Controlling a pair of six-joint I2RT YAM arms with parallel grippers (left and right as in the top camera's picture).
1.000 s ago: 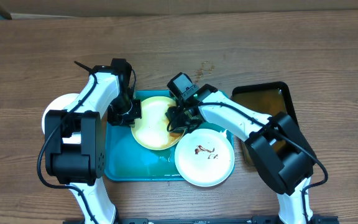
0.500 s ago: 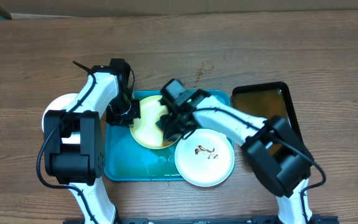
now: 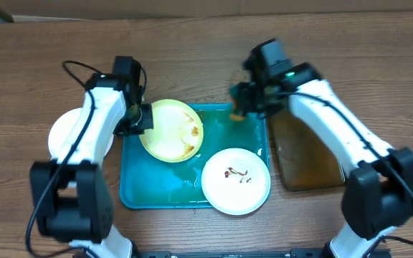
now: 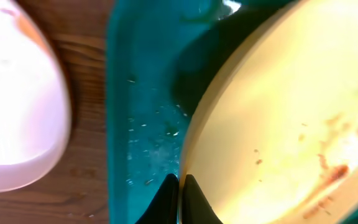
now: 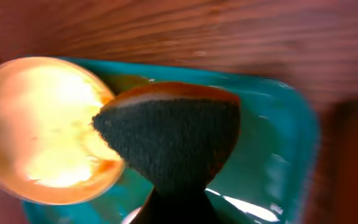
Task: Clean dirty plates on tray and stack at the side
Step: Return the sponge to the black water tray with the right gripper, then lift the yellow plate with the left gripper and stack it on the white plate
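We see the left gripper (image 4: 180, 194) clamped on the rim of the green plate (image 3: 169, 130) at the tray's (image 3: 145, 188) far-left corner. The right gripper (image 3: 242, 107) pinches a sponge (image 5: 166, 134) above the tray's far-right corner. A smeared white plate (image 3: 235, 180) lies in the tray, and a second white plate (image 3: 62, 132) lies just left of the tray.

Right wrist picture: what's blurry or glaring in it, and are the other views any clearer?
Right wrist: the sponge sits close and fairly sharp, the green plate behind is blurred and washed out; left wrist: the white plate is blown out, soft; overhead: evenly lit, but the moving arms are blurred.
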